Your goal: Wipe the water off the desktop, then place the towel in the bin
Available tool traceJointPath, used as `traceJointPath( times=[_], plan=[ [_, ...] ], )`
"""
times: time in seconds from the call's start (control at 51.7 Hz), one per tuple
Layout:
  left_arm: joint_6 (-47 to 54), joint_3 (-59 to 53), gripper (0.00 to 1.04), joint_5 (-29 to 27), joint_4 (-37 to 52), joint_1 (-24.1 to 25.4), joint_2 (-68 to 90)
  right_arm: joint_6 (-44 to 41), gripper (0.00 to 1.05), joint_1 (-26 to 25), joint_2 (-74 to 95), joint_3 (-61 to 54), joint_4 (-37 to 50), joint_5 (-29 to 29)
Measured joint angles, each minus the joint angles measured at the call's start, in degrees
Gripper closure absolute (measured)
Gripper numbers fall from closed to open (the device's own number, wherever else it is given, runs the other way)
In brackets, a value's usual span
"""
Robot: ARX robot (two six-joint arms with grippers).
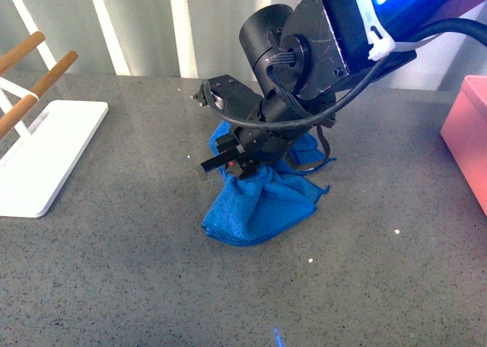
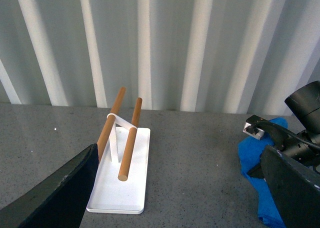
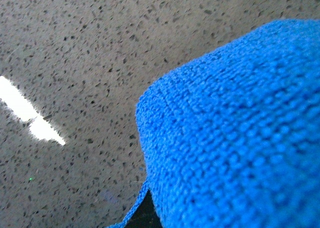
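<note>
Towel (image 1: 262, 206) is found crumpled in the middle of the speckled dark-grey desktop (image 1: 114, 286), heaped into a soft mound. Its long axis runs from near left to far right, with a rounded folded corner pointing to the near left and a looser edge trailing off to the far right. The right gripper (image 1: 243, 164) is pressed down into the top of the mound from above and from the right. Its fingertips are buried in the cloth, which is gathered up around them, so the towel appears to be pinched between the jaws. In the right wrist view only blue weave, very close, and bare desktop beside it can be seen.

The left gripper (image 2: 175, 198) is held well to the left of the towel with its fingers (image 2: 60, 193) spread wide apart and nothing between them.

Farther off, the salmon-pink bin (image 1: 468, 134) stands at the right edge, well apart from the towel. A white stand (image 1: 46, 157) with wooden bars (image 1: 42, 84) rests at the left. A ribbed grey wall (image 2: 200, 38) closes the far side.
</note>
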Motion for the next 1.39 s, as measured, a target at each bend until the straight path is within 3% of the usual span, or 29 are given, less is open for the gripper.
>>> traceJointPath(
  times=[0.522, 0.754, 0.851, 1.025, 1.18, 1.392],
  plan=[
    [0.0, 0.0, 0.07, 0.0, 0.0, 0.0, 0.0, -2.6, 0.98, -1.0, -11.7, -14.1, 2.2, -8.9],
    [0.0, 0.0, 0.07, 0.0, 0.0, 0.0, -0.1, -1.1, 0.98, 0.0, -30.1, -31.6, 8.0, -6.8],
    [0.0, 0.0, 0.07, 0.0, 0.0, 0.0, -0.1, -0.5, 0.98, 0.0, -37.7, -33.3, 7.7, -6.6],
    [0.0, 0.0, 0.07, 0.0, 0.0, 0.0, -0.1, 0.2, 0.98, -2.6, -48.0, -33.9, 6.1, -1.9],
    [0.0, 0.0, 0.07, 0.0, 0.0, 0.0, -0.1, -0.3, 0.98, -8.2, -54.4, -33.9, 3.9, 2.8],
    [0.0, 0.0, 0.07, 0.0, 0.0, 0.0, -0.1, -3.6, 0.98, -18.3, -59.5, -33.9, 3.3, 16.1]
  ],
)
